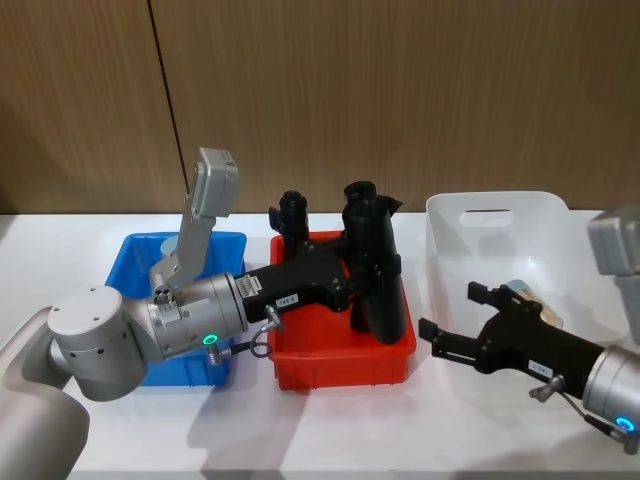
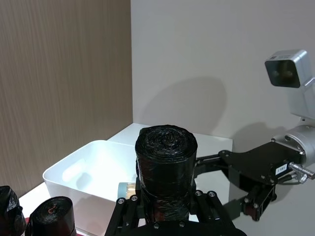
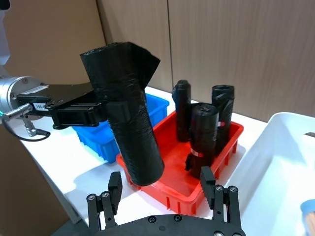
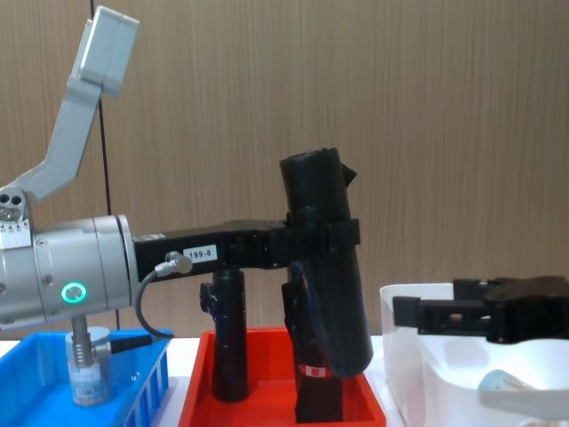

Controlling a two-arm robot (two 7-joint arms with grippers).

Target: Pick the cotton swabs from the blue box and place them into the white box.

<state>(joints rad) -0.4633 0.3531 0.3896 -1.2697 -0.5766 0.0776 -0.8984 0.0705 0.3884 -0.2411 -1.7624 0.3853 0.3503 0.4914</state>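
While over red tray [image 1: 340, 362] | left tool [image 1: 372, 268] clamps black roll [image 1: 378, 290] | right tool [image 1: 455, 320] spread, empty

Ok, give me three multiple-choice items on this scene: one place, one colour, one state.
1. The left tool holds its black roll: A over the red tray; B in a drawer; C on the floor.
2. The tray with the standing rolls is: A green; B red; C yellow.
3. The right tool is: A shut on a roll; B shut on a cup; C open.

A: the roll hangs above the tray. B: its walls are red. C: its fingers stand apart, empty.
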